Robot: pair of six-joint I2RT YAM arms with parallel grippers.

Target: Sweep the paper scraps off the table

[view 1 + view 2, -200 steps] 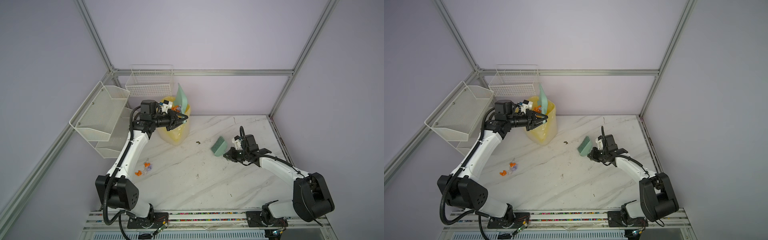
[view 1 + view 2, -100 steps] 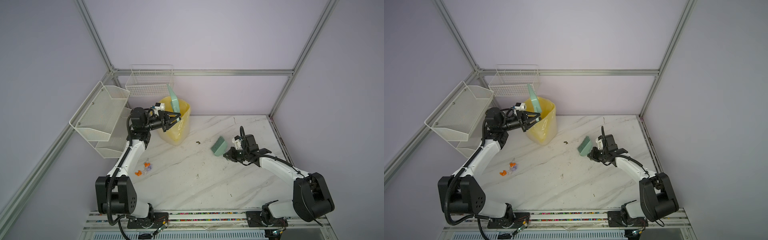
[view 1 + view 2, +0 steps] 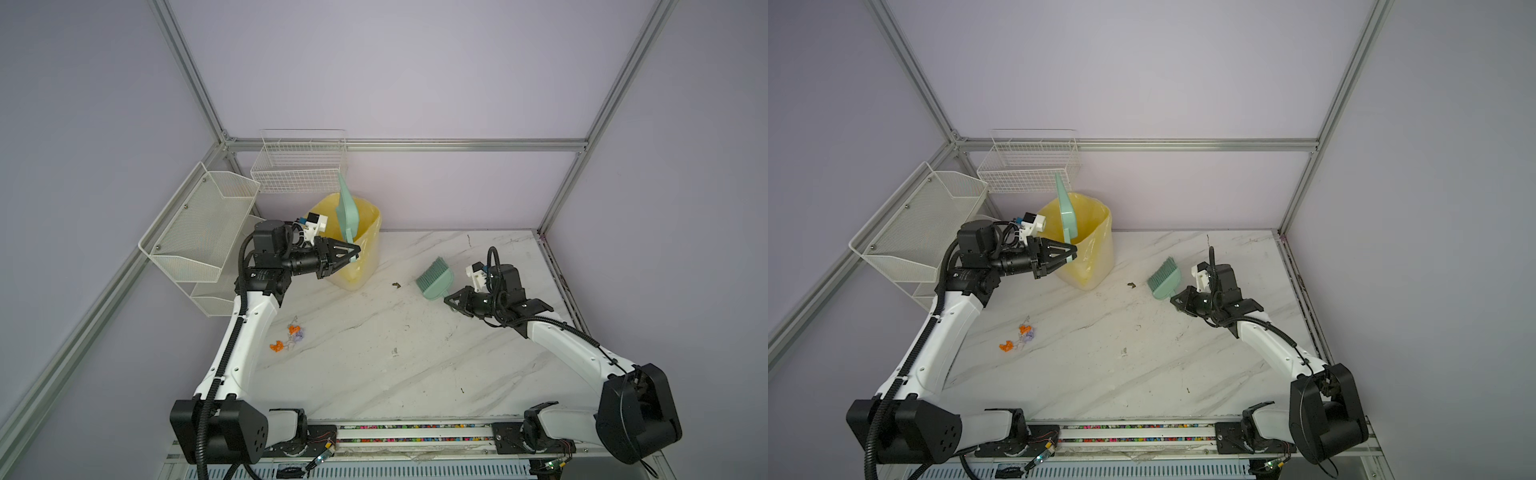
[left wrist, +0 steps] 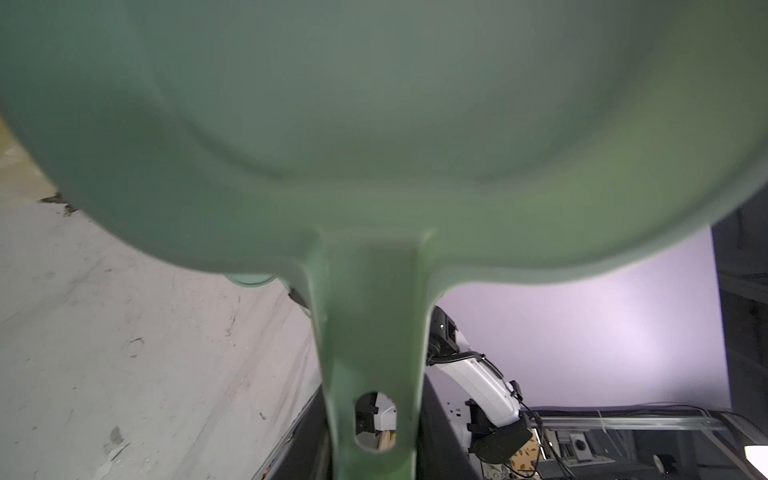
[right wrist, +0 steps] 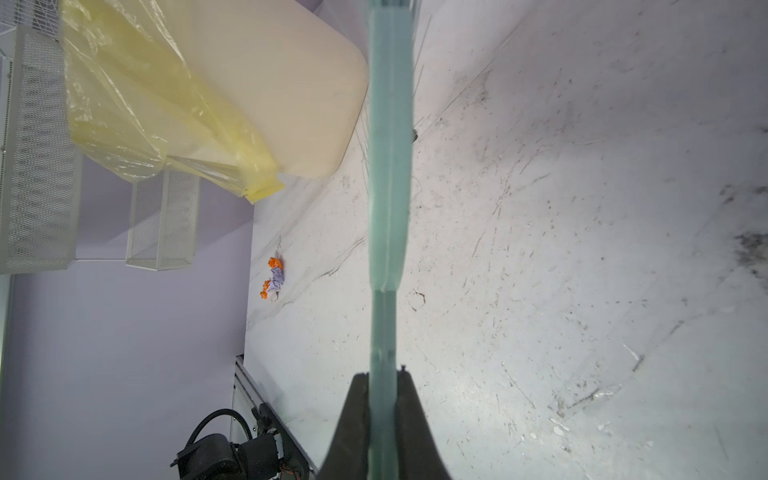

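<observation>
In a top view, a mint-green dustpan (image 3: 347, 210) is held upright by its handle in the left gripper (image 3: 355, 255), left of centre, over a bin (image 3: 368, 245) lined with a yellow bag. Right of centre, a matching hand brush (image 3: 434, 280) is clamped by the right gripper (image 3: 449, 301), bristles pointing to the upper left. Orange and lilac paper scraps (image 3: 289, 337) are seen on the table (image 3: 415, 365), to the lower left of the bin.

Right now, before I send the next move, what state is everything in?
Crumpled orange and lilac paper scraps: clustered on the white marble-look table, unswept.
Yellow-bagged plastic bin: upright, open-topped.
Mint-green plastic dustpan: tipped upright over the bin's mouth, gripped by its handle.
Mint-green hand brush: gripped by its handle, far from the scraps.
Left claw: shut on dustpan.
Right claw: shut on brush.
</observation>
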